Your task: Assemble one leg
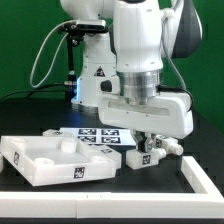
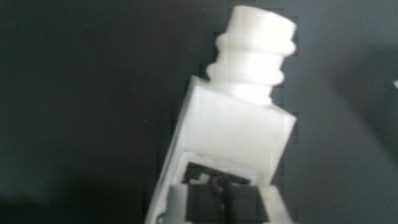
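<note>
Leg (image 1: 137, 158) first: it sits low and right of centre in the exterior view, down at table level under the arm, its square tag facing the camera.

Sweeping from the left, the tabletop (image 1: 38, 170) fills the lower left of the frame, tray-like with its raised rim up (whether any corner hole is filled is too small to tell). At the centre, the marker board (image 1: 98, 133) lies flat just behind the tabletop's right corner. Right of it hangs the gripper (image 1: 152, 147), and its fingers look closed above the leg, not holding it. The wrist view backs this: the leg (image 2: 254, 60) runs out from under the jaws, its ribbed screw end pointing away from the hand. At the far right a long white bar (image 1: 205, 178) edges the work area, apart from the leg.

By my reading, the step in hand is the grasp and pick-up of one leg, with the screwing-in not yet done. The next move calls for a grasp of the leg, a lift clear of the table and a carry leftward to a corner hole of the tabletop. The screw end must then line up square over the hole before turning in, since a tilted leg would likely jam.
</note>
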Tool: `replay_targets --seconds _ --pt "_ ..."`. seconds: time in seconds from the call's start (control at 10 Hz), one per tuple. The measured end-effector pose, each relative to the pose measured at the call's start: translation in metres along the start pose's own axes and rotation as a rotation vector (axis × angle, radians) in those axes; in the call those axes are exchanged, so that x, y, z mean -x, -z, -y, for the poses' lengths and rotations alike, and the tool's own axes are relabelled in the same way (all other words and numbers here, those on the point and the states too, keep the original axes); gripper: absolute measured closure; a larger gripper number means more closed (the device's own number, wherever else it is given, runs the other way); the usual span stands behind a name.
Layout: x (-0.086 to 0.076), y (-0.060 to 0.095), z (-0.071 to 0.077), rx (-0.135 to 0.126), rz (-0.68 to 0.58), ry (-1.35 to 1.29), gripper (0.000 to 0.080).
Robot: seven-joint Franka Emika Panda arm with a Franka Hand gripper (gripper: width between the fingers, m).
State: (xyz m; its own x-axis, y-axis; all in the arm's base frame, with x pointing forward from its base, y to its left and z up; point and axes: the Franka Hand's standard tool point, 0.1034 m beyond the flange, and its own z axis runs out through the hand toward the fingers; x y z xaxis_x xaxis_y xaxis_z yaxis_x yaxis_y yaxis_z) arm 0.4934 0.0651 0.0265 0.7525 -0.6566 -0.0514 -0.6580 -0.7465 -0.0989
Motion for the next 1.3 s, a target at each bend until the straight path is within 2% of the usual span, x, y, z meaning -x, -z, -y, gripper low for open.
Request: replay_targets --seconds 0.1,0.2,0.3,0.4,0.5,0.6,0.7,0.9,1.0,1.1,1.2,1.3 --pt "0.003 0.002 0.000 0.002 0.005 0.001 0.0796" --pt "0.007 0.017 0.004 0.016 0.046 -0.024 0.0798" --pt "0.004 0.028 0.007 0.008 0.046 -0.048 0.0798" --pt "0.001 0.027 0.006 -0.003 0.054 -0.089 0.0798" --pt "-0.001 0.024 0.007 -0.007 0.059 -0.106 0.0718" --pt "0.000 0.021 0.006 -0.007 0.055 -0.099 0.0518" --pt "0.000 0.015 0.000 -0.006 0.047 -0.097 0.0518" --pt "0.001 0.002 -0.009 0.002 0.039 -0.063 0.0220" --pt "0.001 -0.004 -0.010 0.006 0.040 -0.061 0.0220" --pt "0.002 -0.011 -0.011 0.011 0.041 -0.060 0.0164" --pt "0.004 -0.016 -0.009 0.014 0.045 -0.054 0.0154" --pt "0.004 -0.015 -0.009 0.013 0.044 -0.051 0.0154"
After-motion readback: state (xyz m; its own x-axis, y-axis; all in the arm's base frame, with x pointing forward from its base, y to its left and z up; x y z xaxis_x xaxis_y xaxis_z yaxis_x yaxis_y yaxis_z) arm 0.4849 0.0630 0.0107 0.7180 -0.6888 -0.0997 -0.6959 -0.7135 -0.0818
